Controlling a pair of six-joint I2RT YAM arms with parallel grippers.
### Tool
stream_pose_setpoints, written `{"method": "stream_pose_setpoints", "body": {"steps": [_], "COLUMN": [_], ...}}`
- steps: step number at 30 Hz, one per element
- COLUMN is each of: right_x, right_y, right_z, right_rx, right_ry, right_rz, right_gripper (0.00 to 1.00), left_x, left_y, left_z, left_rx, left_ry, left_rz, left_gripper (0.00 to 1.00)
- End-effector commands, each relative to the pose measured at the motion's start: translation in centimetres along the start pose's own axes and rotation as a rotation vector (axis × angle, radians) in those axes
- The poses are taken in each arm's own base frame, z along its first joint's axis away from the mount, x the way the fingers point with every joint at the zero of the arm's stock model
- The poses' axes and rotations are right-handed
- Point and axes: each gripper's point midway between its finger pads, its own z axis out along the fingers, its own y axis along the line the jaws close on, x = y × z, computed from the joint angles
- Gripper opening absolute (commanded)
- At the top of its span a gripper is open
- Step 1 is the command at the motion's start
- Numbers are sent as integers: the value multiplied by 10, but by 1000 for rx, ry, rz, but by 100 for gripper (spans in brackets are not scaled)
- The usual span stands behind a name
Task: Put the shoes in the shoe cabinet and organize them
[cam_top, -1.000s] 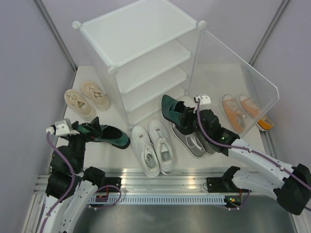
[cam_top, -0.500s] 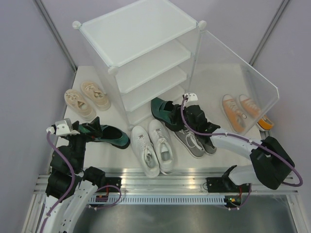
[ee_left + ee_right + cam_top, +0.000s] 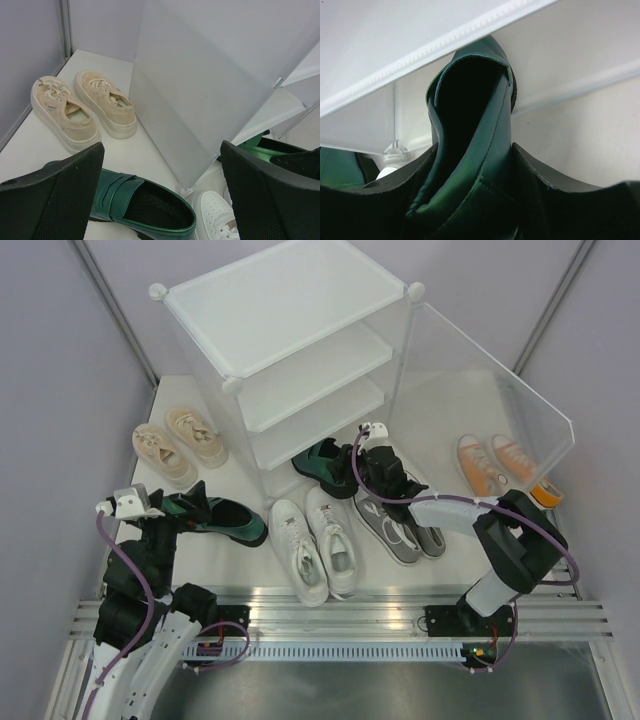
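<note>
My right gripper is shut on a dark green shoe and holds it at the mouth of the lowest tier of the white shoe cabinet, toe inward. In the right wrist view the green shoe sits squeezed between both fingers, under a white shelf edge. My left gripper is open over the second green shoe, which lies on the table; it also shows in the left wrist view. Beige shoes, white shoes, grey shoes and orange shoes lie on the table.
The cabinet's clear door panel stands open to the right, with the orange pair behind it. Grey walls close in on both sides. The metal rail runs along the near edge.
My right gripper has carried the green shoe left and away from me, from above the grey pair to the cabinet's bottom tier. The left arm has not moved.
</note>
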Motion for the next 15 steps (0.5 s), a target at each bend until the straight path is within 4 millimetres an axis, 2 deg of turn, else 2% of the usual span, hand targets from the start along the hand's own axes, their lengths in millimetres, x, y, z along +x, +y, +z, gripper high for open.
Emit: {"method": "stream_pose_setpoints", "body": {"steps": [1,9,15], "right_x": [-69,-53,-39], "right_y": [50,58,67], "right_z": [11,39,48], "right_rx": [-180,-235,-243], "right_ry": [-210,-183,-160], "right_rz": [58,64,19], "right_gripper": [1,2,15], "left_x": [0,-1,0], "left_y": [-4,-5,-5], "left_z": [2,2,2], "left_rx": [15,21,23], "left_ry": [-2,-3,2], "left_rz": [-10,-10,-8], "left_gripper": [100,100,100]}}
